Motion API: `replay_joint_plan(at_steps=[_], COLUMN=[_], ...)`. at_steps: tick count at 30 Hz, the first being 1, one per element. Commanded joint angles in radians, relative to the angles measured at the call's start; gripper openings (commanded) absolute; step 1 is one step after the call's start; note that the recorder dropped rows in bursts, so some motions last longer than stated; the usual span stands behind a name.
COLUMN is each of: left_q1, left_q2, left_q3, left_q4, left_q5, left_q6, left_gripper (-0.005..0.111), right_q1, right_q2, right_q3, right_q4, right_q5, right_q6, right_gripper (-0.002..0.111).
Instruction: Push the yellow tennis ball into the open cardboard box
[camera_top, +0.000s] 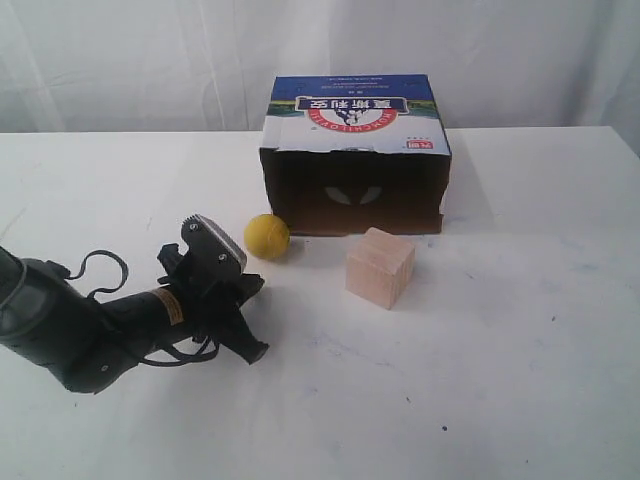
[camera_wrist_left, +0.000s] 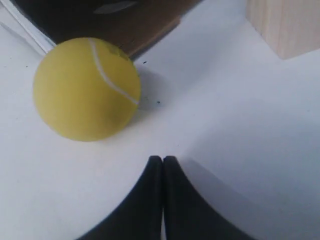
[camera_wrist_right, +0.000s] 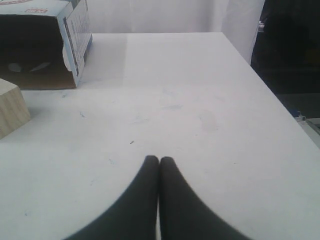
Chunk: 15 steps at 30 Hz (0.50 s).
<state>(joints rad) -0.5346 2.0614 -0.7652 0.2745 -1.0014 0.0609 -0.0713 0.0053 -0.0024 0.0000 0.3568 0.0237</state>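
The yellow tennis ball rests on the white table just outside the left front corner of the open cardboard box. The box lies on its side, its dark opening facing forward. My left gripper is shut and empty, low over the table, a short way in front of the ball. In the left wrist view the ball lies just beyond the closed gripper and off to one side, apart from it, with the box opening behind. My right gripper is shut and empty and does not show in the exterior view.
A pale wooden cube stands in front of the box, to the right of the ball, and also shows as a cube and a cube in the wrist views. The table edge runs beside the right gripper. A white curtain hangs behind.
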Motion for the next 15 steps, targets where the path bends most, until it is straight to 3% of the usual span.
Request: replay_joint_plan(at_steps=[1, 5, 8, 11, 13, 15], left_q1=[0.012, 0.035, 0.074, 0.094, 0.103, 0.158], left_q2=[0.006, 0.002, -0.039, -0.162, -0.187, -0.148], left_q3=[0.018, 0.036, 0.139, 0.268, 0.252, 0.11], left_q4=[-0.07, -0.252, -0.258, -0.255, -0.293, -0.215], left_q5=[0.075, 0.042, -0.22, -0.22, -0.22, -0.22], left_q6=[0.08, 0.215, 0.254, 0.247, 0.254, 0.194], left_gripper=[0.0, 0.0, 0.0, 0.0, 0.0, 0.0], right_q1=[-0.007, -0.007, -0.007, -0.007, -0.007, -0.007], right_q2=[-0.005, -0.005, -0.005, -0.005, -0.005, -0.005], right_q3=[0.002, 0.002, 0.002, 0.002, 0.002, 0.002], right_q4=[0.0, 0.0, 0.0, 0.0, 0.0, 0.0], right_q5=[-0.006, -0.007, -0.007, -0.007, -0.007, -0.007], right_q6=[-0.001, 0.023, 0.018, 0.018, 0.018, 0.018], right_gripper=[0.0, 0.0, 0.0, 0.0, 0.0, 0.0])
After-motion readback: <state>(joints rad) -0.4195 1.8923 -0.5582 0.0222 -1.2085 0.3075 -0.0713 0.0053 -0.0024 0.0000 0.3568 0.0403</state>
